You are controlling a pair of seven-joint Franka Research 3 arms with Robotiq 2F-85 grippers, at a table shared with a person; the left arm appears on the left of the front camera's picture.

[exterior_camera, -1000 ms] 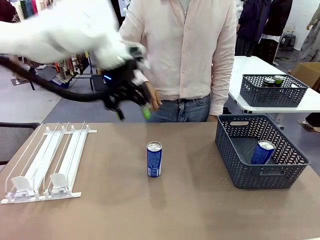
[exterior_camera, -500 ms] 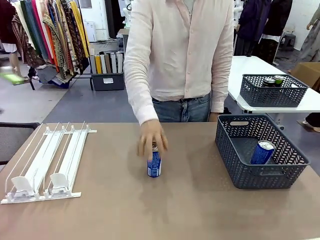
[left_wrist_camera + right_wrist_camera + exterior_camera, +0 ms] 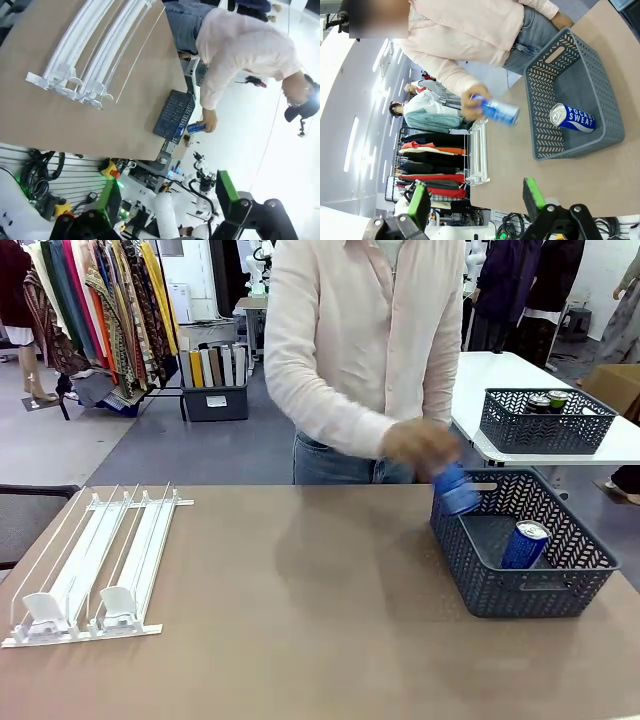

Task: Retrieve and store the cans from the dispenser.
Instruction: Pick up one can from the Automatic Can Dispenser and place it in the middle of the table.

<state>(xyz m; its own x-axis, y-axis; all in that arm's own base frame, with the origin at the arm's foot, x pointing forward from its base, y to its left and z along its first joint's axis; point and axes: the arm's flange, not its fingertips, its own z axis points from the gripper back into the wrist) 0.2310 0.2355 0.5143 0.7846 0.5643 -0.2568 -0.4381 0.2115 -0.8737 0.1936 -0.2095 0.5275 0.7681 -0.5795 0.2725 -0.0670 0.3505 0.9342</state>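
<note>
Blue can (image 3: 456,490) has left the table (image 3: 300,640); a hand (image 3: 420,445) holds it over the basket (image 3: 520,590).
Another can (image 3: 524,544) lies inside, seemingly tilted; both grippers' fingers (image 3: 227,185) (image 3: 532,192) gape open, empty.

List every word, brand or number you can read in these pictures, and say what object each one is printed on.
"POCARI SWEAT": white letters on the blue drink can lying in the dark grey lattice plastic basket.
Blue drink can in the person's hand: print too blurred to read.
Cans in the far basket: too small to read.
White plastic dispenser rack: no print visible.
</note>
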